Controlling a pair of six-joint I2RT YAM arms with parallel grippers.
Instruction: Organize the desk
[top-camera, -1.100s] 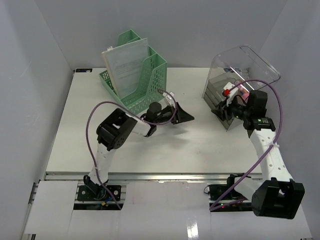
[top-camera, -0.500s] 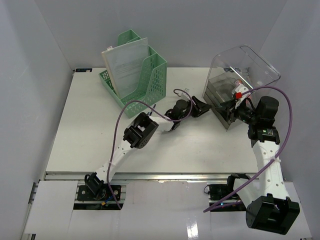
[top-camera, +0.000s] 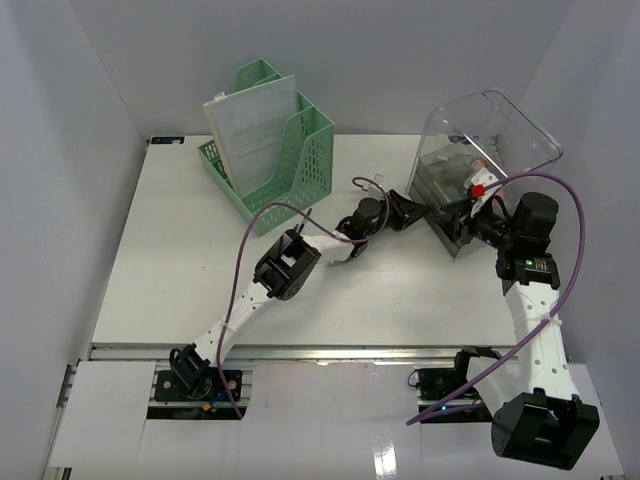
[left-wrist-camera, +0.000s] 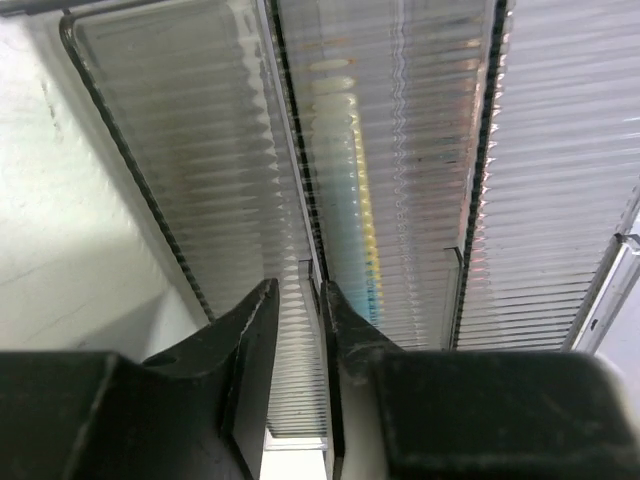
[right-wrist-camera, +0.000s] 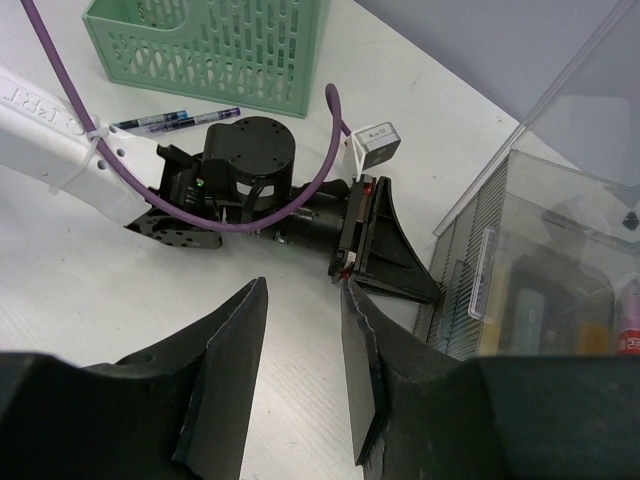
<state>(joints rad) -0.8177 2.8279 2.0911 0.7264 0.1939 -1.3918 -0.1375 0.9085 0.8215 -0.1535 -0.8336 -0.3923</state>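
The desk spreads white beneath both arms, its metal rail running along the near edge by their bases; at its far right stands a clear drawer unit with its lid tipped up, and at the far left a green file rack with papers in it; two pens lie on the bare top just beside the rack. The left arm reaches right across the desk, and the left gripper has its tip touching the unit's ribbed front; from its wrist view the left gripper has its fingers drawn nearly together with a thin clear edge of a drawer between them, though I cannot tell whether they actually bite on it. The right gripper hangs above and just beside the same corner, fingers apart and holding nothing, looking down on the left gripper. So the unit lies straight ahead of the left fingers, along that arm's own line, and the left is the nearer; I judge that a drawer would slide out toward the left, back along the arm, so the pull should run straight or the thin edge may slip free.
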